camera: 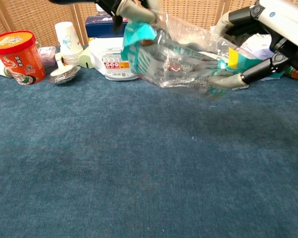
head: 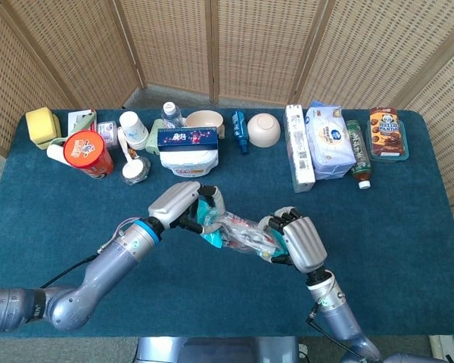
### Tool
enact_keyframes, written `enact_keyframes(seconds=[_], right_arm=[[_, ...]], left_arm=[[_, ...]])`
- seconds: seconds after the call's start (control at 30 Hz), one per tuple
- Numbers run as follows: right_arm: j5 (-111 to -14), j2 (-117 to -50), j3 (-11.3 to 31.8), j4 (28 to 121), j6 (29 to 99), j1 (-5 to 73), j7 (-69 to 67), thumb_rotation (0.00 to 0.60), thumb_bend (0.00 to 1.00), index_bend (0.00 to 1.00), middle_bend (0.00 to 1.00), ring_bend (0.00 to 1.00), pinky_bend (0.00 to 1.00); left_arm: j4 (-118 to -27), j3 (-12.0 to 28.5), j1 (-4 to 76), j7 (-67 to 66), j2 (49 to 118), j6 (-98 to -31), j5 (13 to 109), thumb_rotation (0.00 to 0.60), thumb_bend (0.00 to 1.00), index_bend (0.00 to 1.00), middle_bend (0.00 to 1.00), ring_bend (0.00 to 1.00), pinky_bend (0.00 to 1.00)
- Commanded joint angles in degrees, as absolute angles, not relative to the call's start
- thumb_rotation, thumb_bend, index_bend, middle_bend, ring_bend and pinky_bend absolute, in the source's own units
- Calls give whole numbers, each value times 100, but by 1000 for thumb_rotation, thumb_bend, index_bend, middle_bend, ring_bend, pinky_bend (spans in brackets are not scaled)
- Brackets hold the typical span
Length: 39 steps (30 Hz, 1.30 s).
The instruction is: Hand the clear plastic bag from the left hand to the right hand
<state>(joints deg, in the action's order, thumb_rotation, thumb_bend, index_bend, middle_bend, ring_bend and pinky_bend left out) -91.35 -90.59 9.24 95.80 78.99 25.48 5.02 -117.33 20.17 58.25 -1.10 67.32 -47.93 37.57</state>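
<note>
Hanging in the air above the blue carpeted table (head: 408,219), the clear plastic bag with teal edges (head: 238,231) stretches between the two hands, clear of the surface. Through its crinkled film the chest view shows small packets with red and white print, too blurred to read. The left hand (head: 183,204) grips the bag's teal upper corner from above, fingers curled onto it. The right hand (head: 296,239) clasps the opposite end, fingers wrapped over the top and the thumb pressing from below near a yellow patch (camera: 233,57) on the film.

Along the table's far edge stands a row of goods. At the left sits a red-orange lidded tub (head: 87,153), with a stack of white paper cups (head: 134,128) and a small foil-wrapped bowl (head: 136,171) just beside it. A white plastic tub with a dark blue box lying on it (head: 188,147) stands behind the left hand. Farther right are a cream bowl lying on its side (head: 263,129), a tall white carton (head: 297,146), a white soft pack of wipes (head: 330,141), a green bottle lying flat (head: 359,153) and a brown biscuit box (head: 387,132).
</note>
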Motion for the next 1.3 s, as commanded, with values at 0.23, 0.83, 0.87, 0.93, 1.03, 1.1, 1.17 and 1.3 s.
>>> enact_keyframes(seconds=[0.23,0.83,0.87,0.93,1.03,1.1,1.17,1.3], right_arm=[[-9091,-9035,967,9458,7973,2519,494,600,601,852,825,509,396],[-9021,-8685,1087,9346,8189,2416,355,600,602,852,825,507,396],[-9021,-8676,1091,9346,8194,2416,364,600,601,852,825,507,396],[-9022,-8659,1113,9329,8229,2410,399,600,601,852,825,507,396],[-9036,-8656,1123,9302,8269,2407,425,600,601,852,825,507,396],[-9054,-8653,1135,9288,8321,2396,431,600,601,852,825,507,396],[-9074,-8646,1137,9281,8373,2380,427,600,601,852,825,507,395],[-9104,-8629,1135,9288,8458,2346,424,600,602,852,825,507,394]], left_arm=[[-11744,1953,5534,138,6124,-4437,4428,600,0,0,0,0,8],[-11105,1046,3385,424,4473,-5767,6975,600,0,0,0,0,0],[-11010,972,3233,442,4484,-5952,7106,600,0,0,0,0,0],[-10690,726,2779,401,4527,-6429,7227,600,0,0,0,0,0],[-10160,505,2169,246,4990,-7413,7559,600,0,0,0,0,0],[-9897,419,1859,256,5258,-7885,7665,600,0,0,0,0,0],[-9675,352,1579,330,5510,-8273,7747,600,0,0,0,0,0],[-9492,231,1189,370,5796,-8690,7781,600,0,0,0,0,0]])
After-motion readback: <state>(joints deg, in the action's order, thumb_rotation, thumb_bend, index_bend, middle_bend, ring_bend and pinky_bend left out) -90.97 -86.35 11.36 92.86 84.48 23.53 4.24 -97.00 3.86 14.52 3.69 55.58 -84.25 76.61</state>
